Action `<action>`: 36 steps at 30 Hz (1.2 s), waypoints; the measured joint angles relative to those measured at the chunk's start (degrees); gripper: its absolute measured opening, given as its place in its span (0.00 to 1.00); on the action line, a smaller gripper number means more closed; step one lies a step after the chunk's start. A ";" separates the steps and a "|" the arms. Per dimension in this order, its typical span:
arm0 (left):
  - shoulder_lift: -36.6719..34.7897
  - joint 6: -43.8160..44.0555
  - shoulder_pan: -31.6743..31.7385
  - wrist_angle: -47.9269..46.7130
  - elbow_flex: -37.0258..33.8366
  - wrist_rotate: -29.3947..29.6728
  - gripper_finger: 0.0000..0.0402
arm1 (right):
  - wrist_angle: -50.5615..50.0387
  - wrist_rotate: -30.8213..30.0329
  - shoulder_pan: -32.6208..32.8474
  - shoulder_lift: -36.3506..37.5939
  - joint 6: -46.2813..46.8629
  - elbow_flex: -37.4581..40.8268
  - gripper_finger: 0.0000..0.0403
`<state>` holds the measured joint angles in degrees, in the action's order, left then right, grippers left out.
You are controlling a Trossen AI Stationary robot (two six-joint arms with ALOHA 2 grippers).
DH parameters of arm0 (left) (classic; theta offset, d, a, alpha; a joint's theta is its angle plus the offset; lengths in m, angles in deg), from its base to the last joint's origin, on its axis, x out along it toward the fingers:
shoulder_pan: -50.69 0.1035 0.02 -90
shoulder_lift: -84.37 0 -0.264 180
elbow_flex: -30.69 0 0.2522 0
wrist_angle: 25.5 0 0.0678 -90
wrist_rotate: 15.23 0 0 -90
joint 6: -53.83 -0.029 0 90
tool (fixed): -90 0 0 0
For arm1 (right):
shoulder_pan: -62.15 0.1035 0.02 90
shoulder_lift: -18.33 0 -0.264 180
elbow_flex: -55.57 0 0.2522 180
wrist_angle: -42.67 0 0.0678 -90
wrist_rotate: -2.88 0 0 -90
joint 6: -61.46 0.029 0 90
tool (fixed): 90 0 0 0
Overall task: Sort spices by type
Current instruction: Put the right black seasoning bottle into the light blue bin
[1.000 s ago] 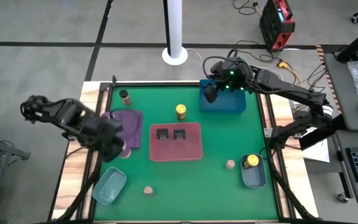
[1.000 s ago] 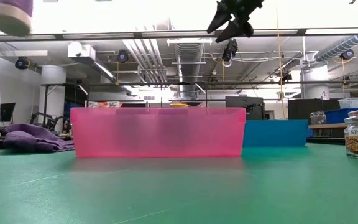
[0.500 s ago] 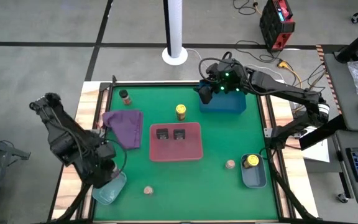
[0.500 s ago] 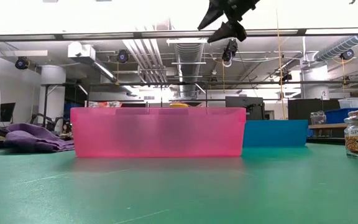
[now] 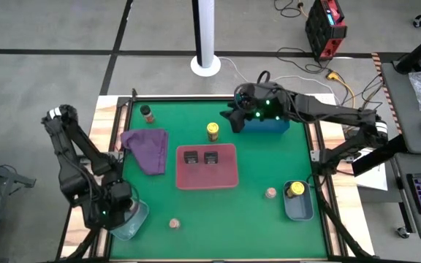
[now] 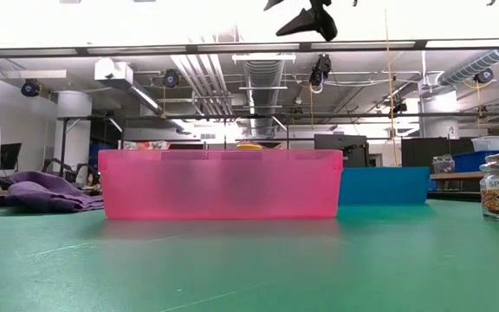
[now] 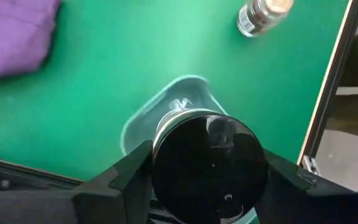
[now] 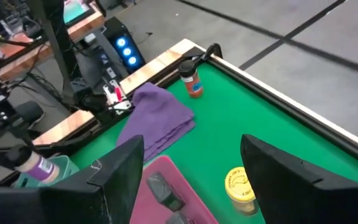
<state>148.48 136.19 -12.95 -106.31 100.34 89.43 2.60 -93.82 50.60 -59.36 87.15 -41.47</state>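
Left gripper (image 7: 207,180) clamped on dark-lidded spice jar (image 7: 208,163), hanging directly over grey-blue tray (image 5: 131,219) at table's near-left corner. Right gripper (image 5: 234,117) empty, fingers apart, above blue tray's (image 5: 269,124) left edge, yellow-capped jar (image 5: 213,131) just beside.

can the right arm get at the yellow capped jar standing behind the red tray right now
Probably yes. The right gripper hangs open and empty beside the blue bin, with only bare green mat between it and the yellow-capped jar. The red tray lies on the jar's near side, out of the way.
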 joint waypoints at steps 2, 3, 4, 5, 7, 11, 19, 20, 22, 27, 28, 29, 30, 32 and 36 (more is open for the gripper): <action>0.42 0.85 -0.93 1.30 -0.92 -0.02 0.49 | 0.19 -2.99 1.78 0.02 0.00 0.00 0.65; 0.76 0.91 -1.26 1.96 -1.30 -0.04 0.49 | 0.24 -4.13 2.49 0.10 0.02 0.00 0.65; 1.16 0.90 -1.59 2.62 -1.65 -0.01 0.49 | 0.24 -5.02 3.04 0.11 0.21 0.00 0.65; 1.55 0.87 -1.87 3.23 -2.01 0.01 0.49 | 0.25 -5.64 3.43 0.12 0.41 0.00 0.65; 2.33 0.83 -2.33 4.56 -2.87 0.60 0.49 | 0.26 -6.23 3.83 0.22 0.93 0.00 0.66; 3.91 0.72 -2.95 5.34 -4.01 1.36 0.49 | 0.37 -6.47 4.07 0.28 1.83 0.00 0.65; 6.52 0.70 -2.97 5.37 -4.39 2.93 0.49 | 0.48 -6.49 4.07 0.28 2.04 0.00 0.62; 6.86 0.72 -2.96 5.39 -4.46 2.93 0.49 | 0.48 -6.49 4.07 0.28 1.97 0.00 0.61; 7.50 0.97 -2.97 5.78 -4.73 2.90 0.49 | 0.48 -6.49 4.07 0.28 1.93 0.00 0.61; 8.47 1.14 -2.97 8.14 -5.71 2.84 0.49 | 0.48 -6.49 4.07 0.28 1.75 0.00 0.63; 8.51 1.16 -2.97 8.73 -6.03 2.68 0.49 | 0.48 -6.49 4.07 0.28 1.75 0.00 0.64; 8.53 1.18 -2.97 9.43 -6.34 2.35 0.49 | 0.48 -6.49 4.07 0.28 1.73 0.00 0.64; 8.53 1.29 -2.97 9.95 -6.63 1.87 0.49 | 0.48 -6.49 4.07 0.28 1.72 0.00 0.65; 8.53 1.51 -2.97 10.50 -7.15 0.63 0.49 | 0.48 -6.49 4.07 0.28 1.71 0.00 0.66; 8.44 2.36 -2.97 10.60 -7.31 0.30 0.49 | 0.48 -6.49 4.09 0.28 1.44 0.00 0.67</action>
<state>156.93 138.55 -15.92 -95.71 93.03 89.73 3.09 -100.31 54.69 -59.07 88.59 -41.47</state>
